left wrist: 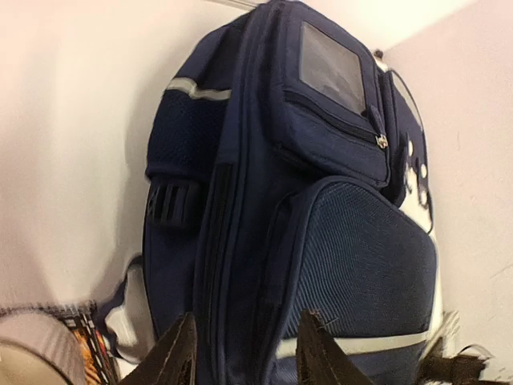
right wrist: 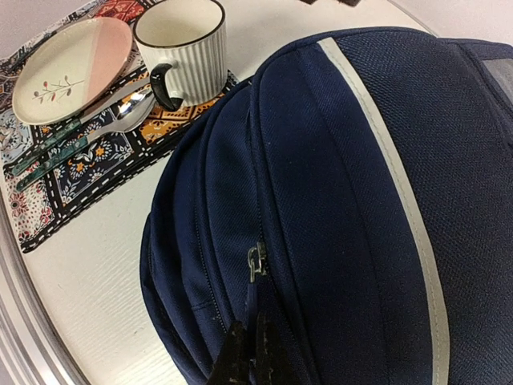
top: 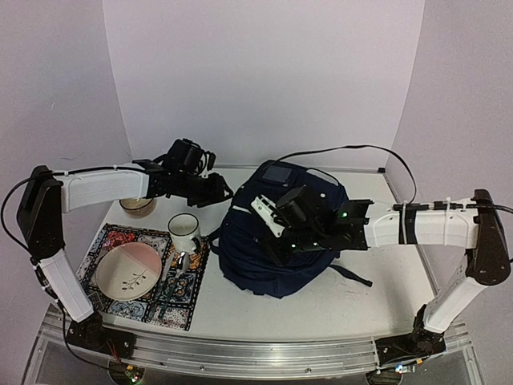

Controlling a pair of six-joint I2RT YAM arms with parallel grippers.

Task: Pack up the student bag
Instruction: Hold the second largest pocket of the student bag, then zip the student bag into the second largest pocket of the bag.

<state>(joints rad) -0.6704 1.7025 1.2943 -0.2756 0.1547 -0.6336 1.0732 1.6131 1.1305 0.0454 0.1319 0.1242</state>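
At table centre, bag [top: 276,241] lies zipped shut. Right gripper [right wrist: 248,353] sits closed at the main zipper; left gripper [left wrist: 244,349] is spread beside the bag. Packed or unopened: undeterminable.

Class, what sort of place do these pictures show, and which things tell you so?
Probably a robot lab test bench, staged like a home table: plain white walls, a backpack, and a placemat set with a plate and mug.
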